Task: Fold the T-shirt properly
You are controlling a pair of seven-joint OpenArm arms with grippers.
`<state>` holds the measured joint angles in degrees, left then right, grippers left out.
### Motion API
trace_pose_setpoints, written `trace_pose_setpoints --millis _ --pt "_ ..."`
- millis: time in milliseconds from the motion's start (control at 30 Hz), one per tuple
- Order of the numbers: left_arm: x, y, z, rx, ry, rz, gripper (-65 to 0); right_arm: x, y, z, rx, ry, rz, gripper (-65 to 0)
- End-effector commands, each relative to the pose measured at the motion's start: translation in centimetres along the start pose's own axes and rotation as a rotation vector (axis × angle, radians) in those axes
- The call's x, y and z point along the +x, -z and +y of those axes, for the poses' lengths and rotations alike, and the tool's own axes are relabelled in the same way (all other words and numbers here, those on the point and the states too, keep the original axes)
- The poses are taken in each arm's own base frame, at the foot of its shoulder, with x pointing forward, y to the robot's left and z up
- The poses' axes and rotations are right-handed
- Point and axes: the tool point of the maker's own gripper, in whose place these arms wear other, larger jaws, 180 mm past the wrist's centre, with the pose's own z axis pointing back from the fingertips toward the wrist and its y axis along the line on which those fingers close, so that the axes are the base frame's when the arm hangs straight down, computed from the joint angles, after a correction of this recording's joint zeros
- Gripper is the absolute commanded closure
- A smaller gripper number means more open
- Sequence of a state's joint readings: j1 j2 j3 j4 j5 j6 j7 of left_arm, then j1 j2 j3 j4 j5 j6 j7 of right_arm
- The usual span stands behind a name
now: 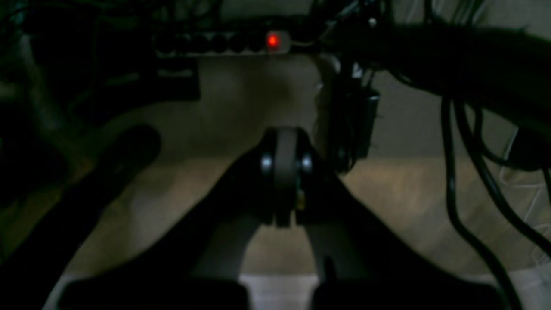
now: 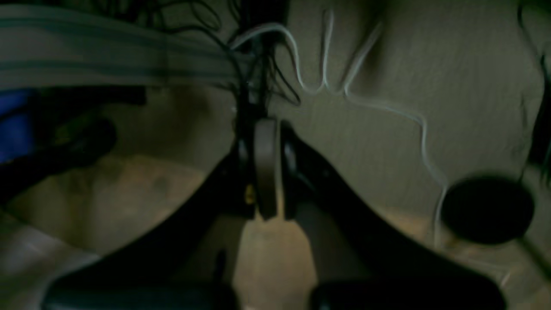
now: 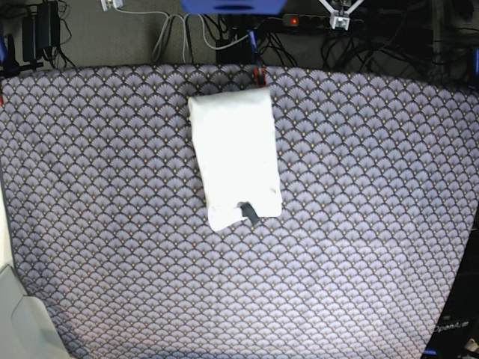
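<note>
T-shirt (image 3: 236, 157), folded, plain white side up, lying toward twelve o'clock on the patterned tablecloth (image 3: 359, 224); appearing in base view only. Left gripper (image 1: 284, 172) and right gripper (image 2: 265, 168), each showing in its own dim wrist view and at the top edge of base view, sitting pressed together, holding nothing.

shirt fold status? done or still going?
Looks done: the T-shirt lies as a compact white rectangle on the patterned table cover, plain side up, a small dark bit showing at its near edge. Nothing in hand: the left gripper and right gripper are shut and empty, away from the table. Nothing obvious left.
</note>
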<state>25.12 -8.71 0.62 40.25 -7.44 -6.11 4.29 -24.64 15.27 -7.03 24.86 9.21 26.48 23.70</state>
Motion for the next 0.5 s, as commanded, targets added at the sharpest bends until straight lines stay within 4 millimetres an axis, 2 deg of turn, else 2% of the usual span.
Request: trace_pose_setpoints --millis 0,100,167,233,300,467 --pt "-0.8 0.4 0.0 0.003 0.004 0.006 -0.3 0.1 0.0 -0.9 -0.014 0.009 -0.015 -1.0" --pt "-2.4 1.8 -0.5 0.005 0.000 0.030 -0.3 0.0 1.4 -0.3 -0.028 0.055 -0.015 -0.9" --pt "-2.3 2.4 0.1 0.021 0.003 0.033 -0.3 0.5 2.1 -0.6 -0.056 0.051 -0.010 -0.9" --pt "-2.1 2.7 0.7 0.036 -0.003 0.045 -0.3 0.8 2.7 -1.2 -0.132 0.010 -0.004 -0.9" --pt "-1.0 3.1 1.0 0.045 -0.012 0.048 -0.3 0.5 2.7 -2.1 -0.216 -0.031 0.018 -1.0" --pt "0.6 3.6 1.6 0.054 -0.010 0.066 -0.3 2.2 4.0 -2.4 -0.306 -0.106 0.026 -1.0"
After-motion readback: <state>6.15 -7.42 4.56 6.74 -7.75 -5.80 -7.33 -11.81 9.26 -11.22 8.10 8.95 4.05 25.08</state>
